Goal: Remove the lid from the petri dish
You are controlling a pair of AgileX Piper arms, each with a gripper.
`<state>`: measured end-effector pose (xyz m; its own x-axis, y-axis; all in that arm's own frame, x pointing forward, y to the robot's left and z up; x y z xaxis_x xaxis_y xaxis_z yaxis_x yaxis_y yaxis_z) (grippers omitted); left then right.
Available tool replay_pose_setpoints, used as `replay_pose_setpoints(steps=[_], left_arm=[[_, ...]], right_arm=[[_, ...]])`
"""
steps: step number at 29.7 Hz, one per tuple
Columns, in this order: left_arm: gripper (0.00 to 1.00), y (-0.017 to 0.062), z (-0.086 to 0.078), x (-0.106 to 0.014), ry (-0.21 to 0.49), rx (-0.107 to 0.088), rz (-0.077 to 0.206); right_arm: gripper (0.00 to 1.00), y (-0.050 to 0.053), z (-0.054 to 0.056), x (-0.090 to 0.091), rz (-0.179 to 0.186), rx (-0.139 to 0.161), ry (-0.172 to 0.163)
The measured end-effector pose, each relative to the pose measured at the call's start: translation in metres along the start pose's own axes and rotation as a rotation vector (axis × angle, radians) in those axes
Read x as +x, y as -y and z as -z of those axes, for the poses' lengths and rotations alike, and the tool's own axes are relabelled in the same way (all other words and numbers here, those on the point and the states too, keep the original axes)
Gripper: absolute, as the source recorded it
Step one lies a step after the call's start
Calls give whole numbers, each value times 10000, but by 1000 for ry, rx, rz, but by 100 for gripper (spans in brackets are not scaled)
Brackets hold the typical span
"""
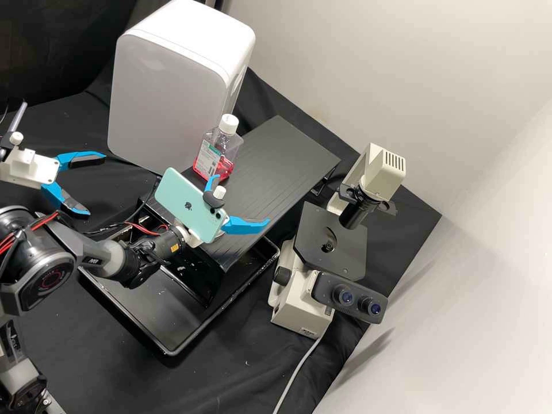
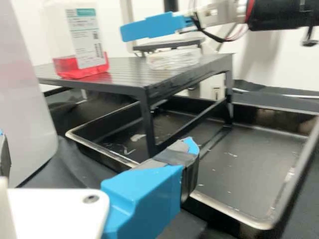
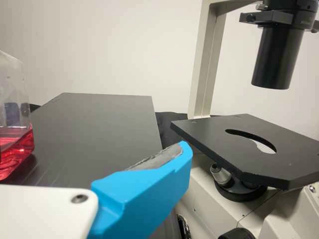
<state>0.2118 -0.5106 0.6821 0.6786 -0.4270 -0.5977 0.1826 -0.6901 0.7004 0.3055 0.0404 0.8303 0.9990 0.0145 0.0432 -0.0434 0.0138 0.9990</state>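
Note:
A clear petri dish (image 2: 172, 57) with its lid on lies on the black raised platform (image 1: 282, 167), near the edge away from my left wrist camera. My right gripper (image 1: 238, 202) hangs just over that spot, open, and one of its blue fingers (image 2: 154, 25) stands a little above the dish without touching it. In the high view the gripper's body and mint-coloured mount (image 1: 190, 204) hide the dish. Off the platform to the far left, above the bench, my left gripper (image 1: 93, 184) is open and holds nothing.
A flask of red liquid (image 1: 215, 152) stands midway along the platform's long back edge, close to the right gripper. A large white box (image 1: 178, 80) rises behind it. The platform stands in a black tray (image 1: 172, 328). A microscope (image 1: 339, 247) is to the right.

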Motion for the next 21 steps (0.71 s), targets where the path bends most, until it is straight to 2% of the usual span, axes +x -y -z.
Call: replay_pose_setpoints(steps=[3, 9, 21], left_arm=[[100, 1, -4, -5, -37, 31, -7], [100, -14, -18, -9, -66, 74, -19], [100, -13, -32, -6, -61, 76, -19]], right_arm=[[100, 0, 0, 0, 0, 0, 0], [100, 0, 0, 0, 0, 0, 0], [100, 0, 0, 0, 0, 0, 0]])
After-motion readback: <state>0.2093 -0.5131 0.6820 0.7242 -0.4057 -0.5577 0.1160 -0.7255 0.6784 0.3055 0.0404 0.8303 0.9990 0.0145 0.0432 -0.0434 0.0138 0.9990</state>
